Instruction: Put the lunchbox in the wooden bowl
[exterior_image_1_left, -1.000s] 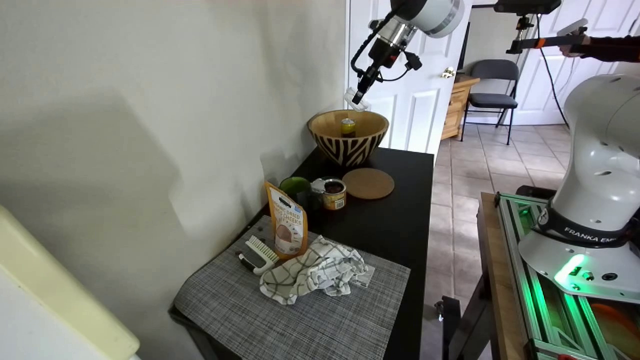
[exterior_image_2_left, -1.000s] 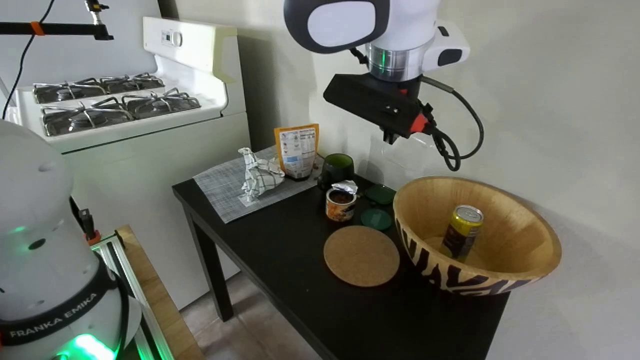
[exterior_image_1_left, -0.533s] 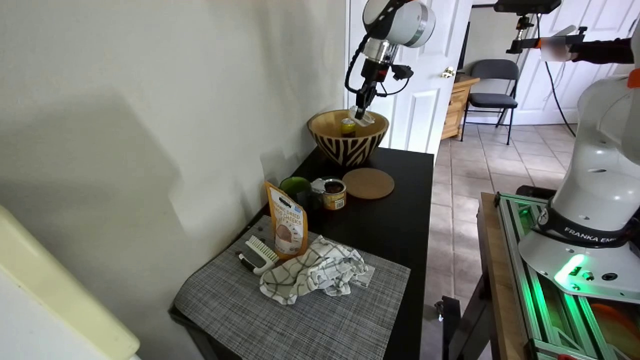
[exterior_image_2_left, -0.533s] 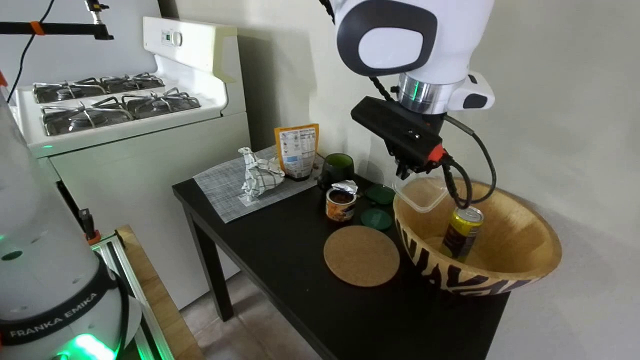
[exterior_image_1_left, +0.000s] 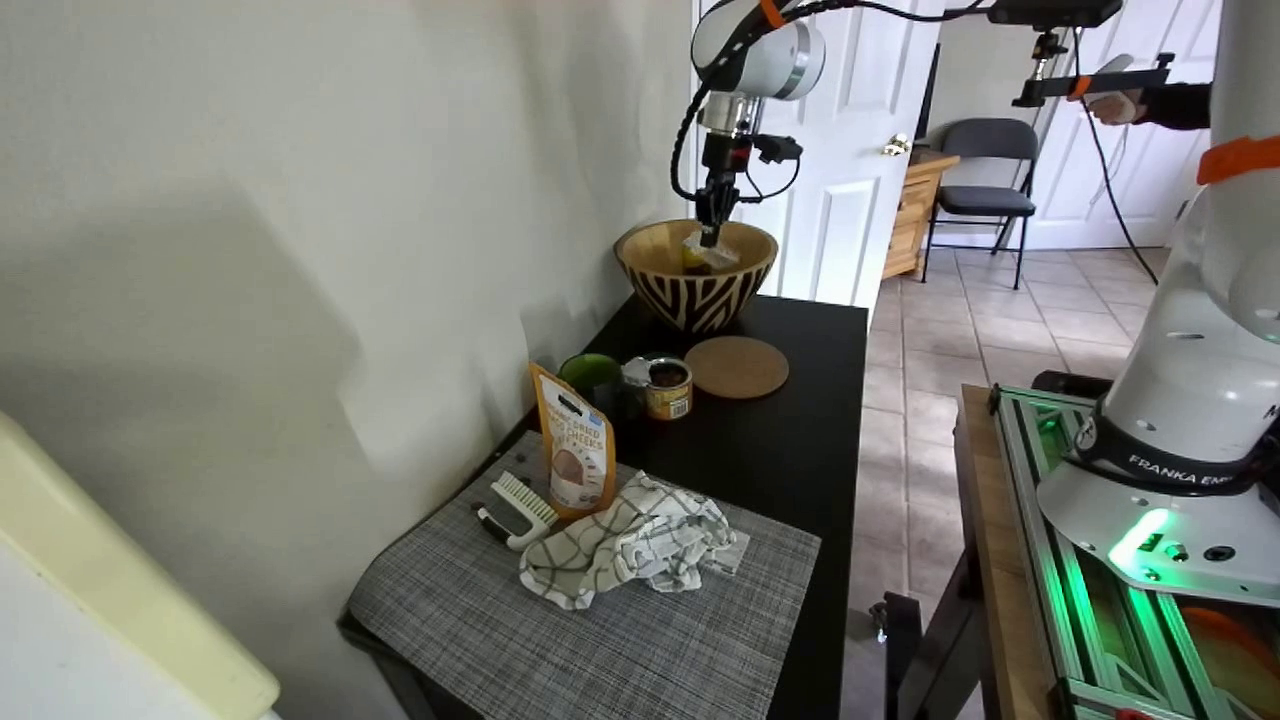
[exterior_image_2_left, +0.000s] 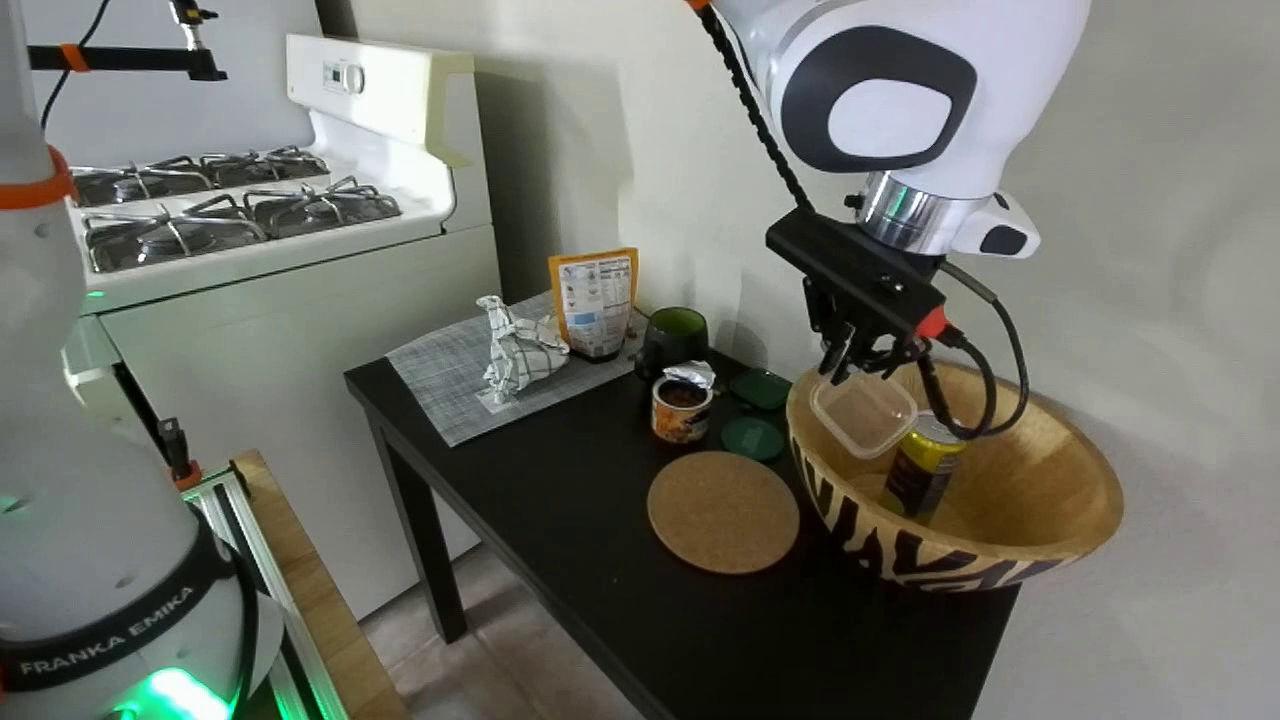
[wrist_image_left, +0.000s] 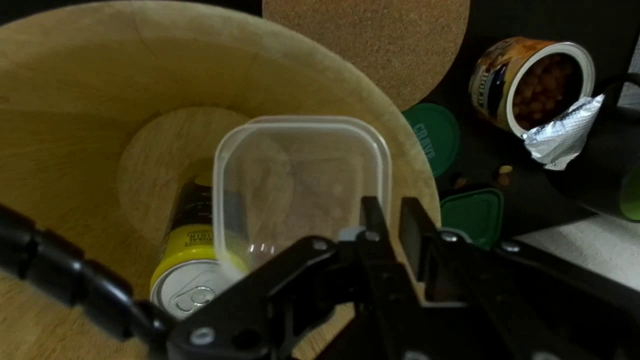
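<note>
Clear plastic lunchbox (exterior_image_2_left: 862, 415) hangs tilted at the mouth of the wooden bowl (exterior_image_2_left: 1035, 490), pincer (wrist_image_left: 392, 212) pinching its edge. Down in the bowl sits a yellow-topped can (exterior_image_2_left: 915, 485), and a round cork disc (exterior_image_2_left: 723, 513) lies on the black counter (exterior_image_2_left: 760, 640) just beside it.

In an exterior view we face the wooden bowl (exterior_image_1_left: 697, 295) past the placemat (exterior_image_1_left: 640, 645); in an exterior view, the stove (exterior_image_2_left: 330, 330) past the tabletop (exterior_image_2_left: 690, 620). Our close wrist view peers into that shared bowl.
</note>
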